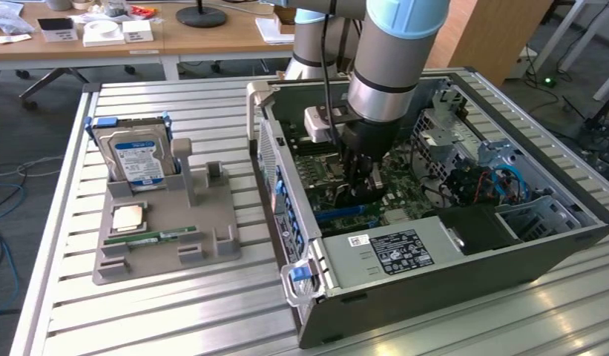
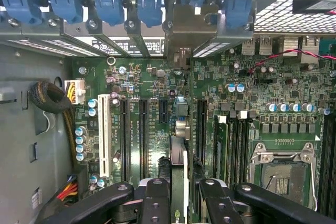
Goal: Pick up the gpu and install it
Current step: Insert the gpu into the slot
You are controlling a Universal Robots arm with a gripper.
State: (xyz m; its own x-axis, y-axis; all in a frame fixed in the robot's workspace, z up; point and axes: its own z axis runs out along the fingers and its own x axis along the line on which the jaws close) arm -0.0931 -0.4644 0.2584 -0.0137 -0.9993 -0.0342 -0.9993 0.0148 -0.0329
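Green motherboard lies under me, and I hang low over it inside the open computer case. My claw is closed narrow on the gpu. I hold the card by its upper edge, one finger on each flat side, so in the wrist view it looks like only a thin dark line running away from me. Its silver bracket stands at the back wall of the case, among the blue clips. In the exterior view the claw is deep between the case walls, close to the board. The picking up is done, I judge, and the step in hand is the install: the card is over the row of black slots, beside the white slot. I cannot tell whether its lower edge touches a slot or hangs just above one (my own fingers hide that part). This step calls for the card to stay upright, its edge in line with one slot, and the bracket to go into its opening without catching. The hard drive and the RAM stick wait on the grey holder, well apart from the case.
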